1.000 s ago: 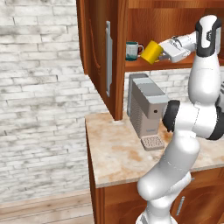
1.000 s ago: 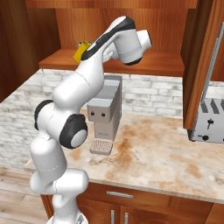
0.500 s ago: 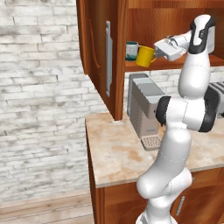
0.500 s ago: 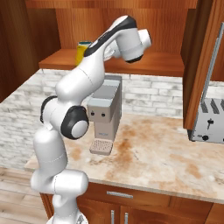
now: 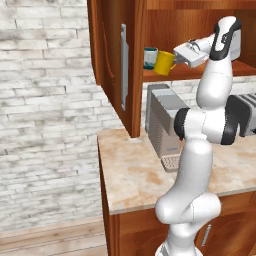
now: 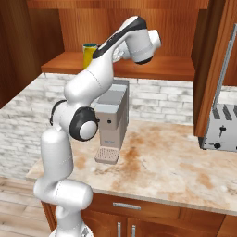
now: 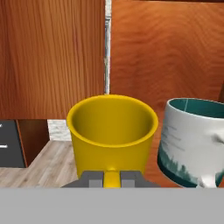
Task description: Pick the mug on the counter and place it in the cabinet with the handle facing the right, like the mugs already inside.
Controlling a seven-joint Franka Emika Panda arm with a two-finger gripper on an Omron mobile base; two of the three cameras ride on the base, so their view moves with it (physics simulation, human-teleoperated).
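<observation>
Item: yellow mug (image 7: 113,131), small, plain, open top upward, seen at the front edge of the wall cabinet (image 5: 115,60) shelf; whether its base is resting on the shelf cannot be told. It is judged light, rigid and smooth-glazed, so liable to slip or chip if knocked. The best hold is judged to be the loop handle (image 7: 112,178), already taken. The gripper (image 7: 112,179) is found at the mug's near side, its jaws clamped together on the handle. Relative to the mug: a teal-and-white mug (image 7: 192,140) stands just beside it, deeper into the cabinet; a grey coffee machine (image 5: 167,125) stands below on the marbled counter (image 5: 135,175); a toaster (image 6: 220,127) lies well apart.
</observation>
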